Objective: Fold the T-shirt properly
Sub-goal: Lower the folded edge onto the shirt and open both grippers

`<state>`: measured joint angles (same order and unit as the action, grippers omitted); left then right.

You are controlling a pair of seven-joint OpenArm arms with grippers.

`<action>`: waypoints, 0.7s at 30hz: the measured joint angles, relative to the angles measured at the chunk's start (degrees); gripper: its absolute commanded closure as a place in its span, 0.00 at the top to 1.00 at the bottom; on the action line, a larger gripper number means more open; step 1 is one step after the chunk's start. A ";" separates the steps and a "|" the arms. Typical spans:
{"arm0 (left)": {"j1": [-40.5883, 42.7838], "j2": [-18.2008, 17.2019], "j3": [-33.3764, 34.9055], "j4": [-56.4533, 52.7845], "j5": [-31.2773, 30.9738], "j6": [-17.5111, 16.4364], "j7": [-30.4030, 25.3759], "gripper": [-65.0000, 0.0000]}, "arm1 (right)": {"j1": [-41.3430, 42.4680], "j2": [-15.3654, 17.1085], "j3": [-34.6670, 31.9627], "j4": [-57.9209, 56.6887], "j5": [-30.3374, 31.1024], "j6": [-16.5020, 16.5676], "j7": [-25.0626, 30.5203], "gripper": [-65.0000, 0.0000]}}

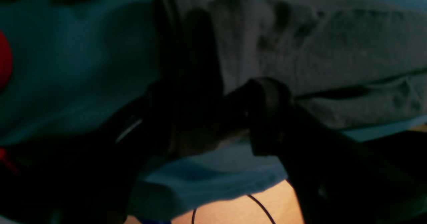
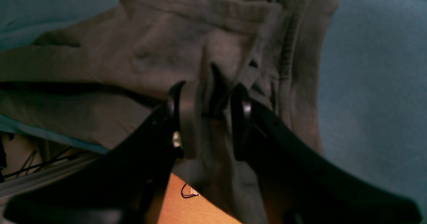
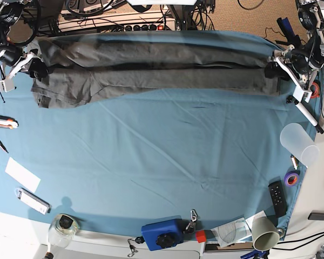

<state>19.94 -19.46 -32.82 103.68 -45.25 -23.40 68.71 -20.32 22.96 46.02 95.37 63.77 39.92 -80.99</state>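
- Charcoal-grey cotton T-shirt lies in a long band at twelve o'clock on the blue table cloth.
- Right gripper half-parted, cloth between its jaws.
- Left gripper half open; any hold unclear.
- Regrip both ends evenly before folding.

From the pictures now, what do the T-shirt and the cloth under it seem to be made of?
T-shirt: soft knit fabric, probably cotton, matte charcoal grey; it shows stitched hems and limp folds. Cloth: thin woven fabric, matte blue, with shallow creases; the fibre cannot be told.
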 measured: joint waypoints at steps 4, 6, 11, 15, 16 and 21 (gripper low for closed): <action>-0.17 2.29 -0.35 -2.29 -0.28 0.00 -1.16 0.54 | -0.02 0.00 0.00 0.00 -0.02 0.02 0.00 0.25; -0.63 3.15 -0.76 -3.96 -0.96 -0.11 -2.71 0.52 | 0.00 0.00 0.00 0.00 0.00 0.02 0.00 0.25; -0.94 3.58 -1.18 -6.67 -2.34 -0.37 -4.90 0.32 | 0.00 -0.09 0.00 0.00 0.13 0.00 0.00 0.25; -1.27 3.91 -0.94 -7.06 -5.22 -0.39 -0.04 0.00 | 0.00 0.04 0.00 0.00 0.17 0.00 0.00 0.25; -1.27 3.87 -0.96 -7.06 -5.77 -0.20 0.96 0.00 | 0.00 0.02 0.00 0.00 0.15 0.00 0.00 0.25; -0.81 4.07 -0.79 -6.29 -9.57 -0.22 4.57 0.00 | -0.02 0.04 0.00 0.00 0.17 0.00 0.00 0.25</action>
<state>19.14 -15.40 -33.61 97.38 -54.83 -23.62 73.28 -20.34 23.00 46.02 95.37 63.94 39.92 -80.99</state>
